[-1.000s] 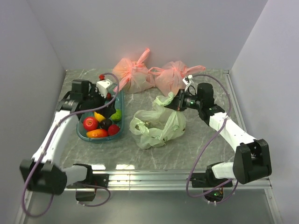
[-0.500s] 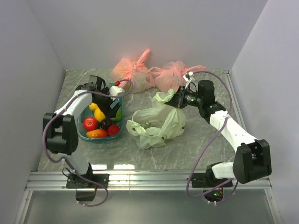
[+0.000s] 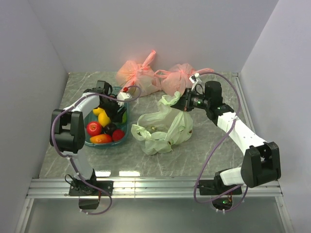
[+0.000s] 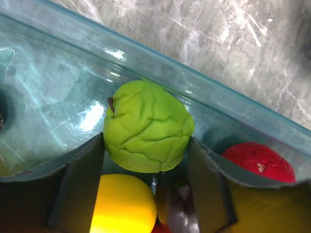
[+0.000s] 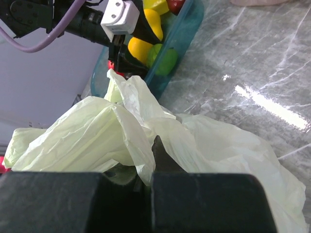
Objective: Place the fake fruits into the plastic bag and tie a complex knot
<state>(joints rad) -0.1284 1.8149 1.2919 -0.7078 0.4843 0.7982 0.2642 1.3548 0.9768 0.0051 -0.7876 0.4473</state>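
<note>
Arms: two are counted, bolted at the near edge of the table (image 3: 209, 151), each bent inward over the marble top.
Tub: one teal tub (image 3: 104, 145) is seen at the near left, well apart from the plastic bag's far handle.
Fruits counted in tub: eight are seen, listed near to far. There is one orange fruit (image 3: 100, 139), three red fruits (image 3: 94, 128) (image 3: 118, 135), one dark purple fruit (image 3: 110, 128), two yellow fruits (image 3: 104, 119) (image 3: 97, 111) and one lime-green fruit (image 4: 146, 126).
Lime-green fruit: it is bumpy and lies low in the tub against the clear right wall, just beside a yellow fruit and a red one.
Left gripper (image 4: 146, 141): it is lowered into the tub, with one finger set on each side of the lime-green fruit. Both pads are seen against the fruit at a wide spacing.
Plastic bag (image 3: 163, 128): one pale green bag lies crumpled at the table's middle, just right of the tub. Its contents cannot be made out.
Right gripper (image 3: 183, 106): it is closed tight on a bunched edge of the plastic bag at the bag's far side, and the film is held raised there.
Pink bags: two are counted, both knotted, side by side by the far wall (image 3: 138, 77) (image 3: 177, 80).
</note>
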